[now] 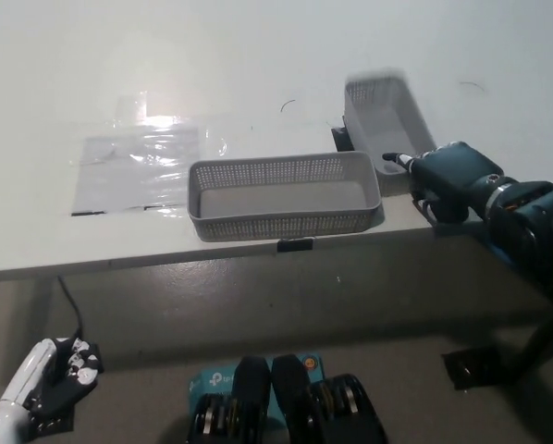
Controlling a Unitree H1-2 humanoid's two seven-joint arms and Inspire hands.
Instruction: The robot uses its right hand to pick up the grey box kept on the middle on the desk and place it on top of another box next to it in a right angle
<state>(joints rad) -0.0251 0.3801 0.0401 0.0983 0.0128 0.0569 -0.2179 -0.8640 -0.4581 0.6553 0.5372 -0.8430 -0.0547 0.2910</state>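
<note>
Two grey mesh boxes on the white desk [258, 55]: the long grey box [284, 195] sits mid-desk near the front edge, and the second box [386, 122] lies just off its far-right corner, turned roughly square to it, corners close or touching, can't tell which. Right hand [440, 173] is at the near end of the second box, on its right side; one pale fingertip [391, 159] pokes toward that box's near wall. Rest of the hand reads as a dark lump, so whether the fingers are spread or curled, and whether anything is pinched, cannot be told. No lift visible, both boxes flat on the desk. Left hand [53, 372] hangs low, well below the desk's front edge, idle, fingers look loosely curled, holding nothing. A shiny plastic sheet [138, 165] lies left of the long grey box, plus a dark tab [293, 245] on the desk edge just in front of it. Risks, as judgement: hand is at the wrong box if the middle one is the target, so it may grab or shove the second box and spoil the right angle. Mesh walls are thin and light, so a one-sided grip could tip the box or slide it off the near edge.
</note>
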